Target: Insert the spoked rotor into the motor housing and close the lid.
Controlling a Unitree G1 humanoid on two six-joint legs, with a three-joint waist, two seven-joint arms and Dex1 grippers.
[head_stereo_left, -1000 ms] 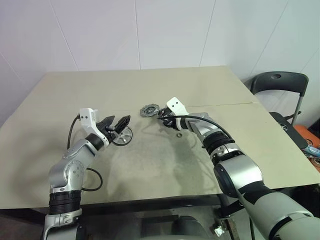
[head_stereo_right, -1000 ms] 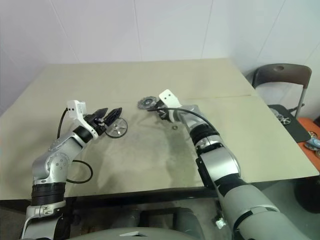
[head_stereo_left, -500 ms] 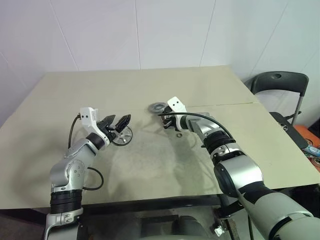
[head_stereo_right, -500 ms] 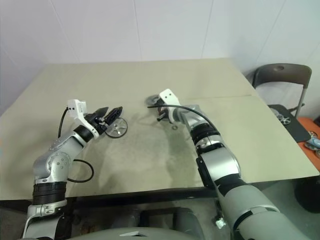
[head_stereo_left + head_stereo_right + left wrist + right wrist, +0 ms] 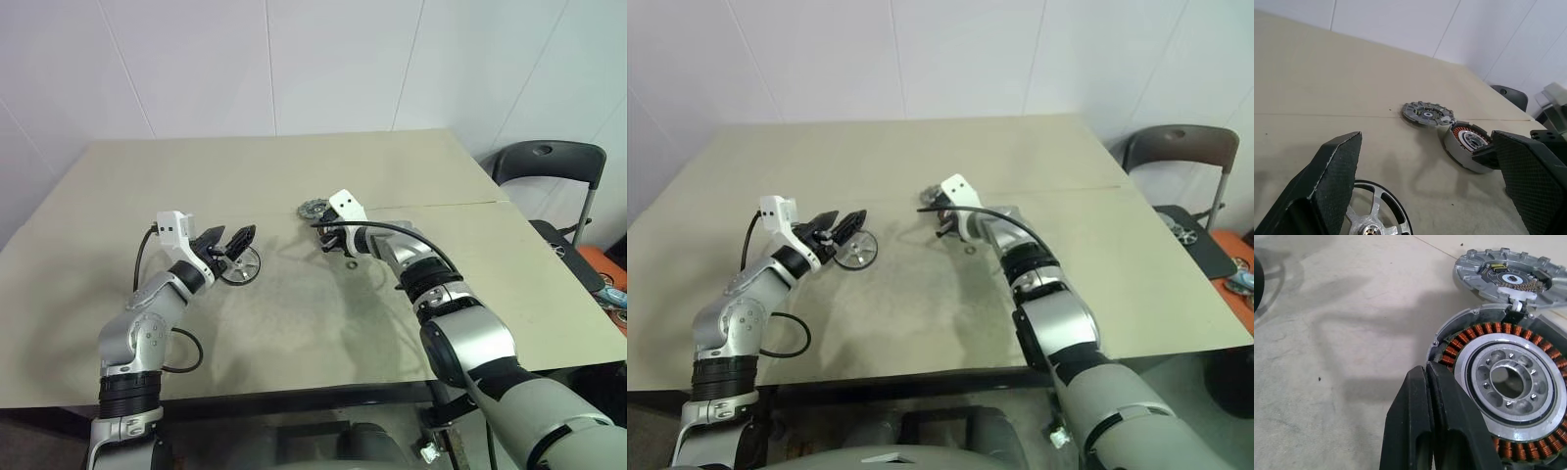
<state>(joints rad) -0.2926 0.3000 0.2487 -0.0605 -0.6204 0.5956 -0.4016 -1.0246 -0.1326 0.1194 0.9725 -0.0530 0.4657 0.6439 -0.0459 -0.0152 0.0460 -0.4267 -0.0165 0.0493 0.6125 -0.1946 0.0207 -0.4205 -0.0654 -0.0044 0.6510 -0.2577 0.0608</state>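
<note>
On the beige bench (image 5: 294, 313) the left claw (image 5: 227, 243) hangs well above the surface with its two black fingers (image 5: 1334, 178) spread wide, nothing between them. The rotor (image 5: 240, 267) lies flat on the bench right beneath and just beyond that claw; from the left wrist view its dark rim and silver spokes (image 5: 1375, 219) show between the fingers. Well to the right of it, near the middle of the bench, the right claw (image 5: 1426, 396) points downward and to the left, its fingers pressed together with no gap. Their tips rest at the rim of the housing (image 5: 1508, 382), over the ring of copper coils; whether they pinch the edge or only touch it I cannot tell. In the right wrist view the housing shows its open face, copper windings around a silver centre with a dark bore. In the left wrist view the housing (image 5: 1465, 144) looks tilted, one edge raised off the bench, with the right claw at its side. The lid (image 5: 313, 209) lies on the bench just behind the housing, on the far side from the robot, its inner face up with a small white hub and a ridged rim (image 5: 1508, 274); its edge comes very close to the housing, perhaps touching it. A small dark ring (image 5: 351, 263) lies on the bench just beside the right wrist. A black chair (image 5: 549, 171) stands off the right corner of the bench, against the white wall.
</note>
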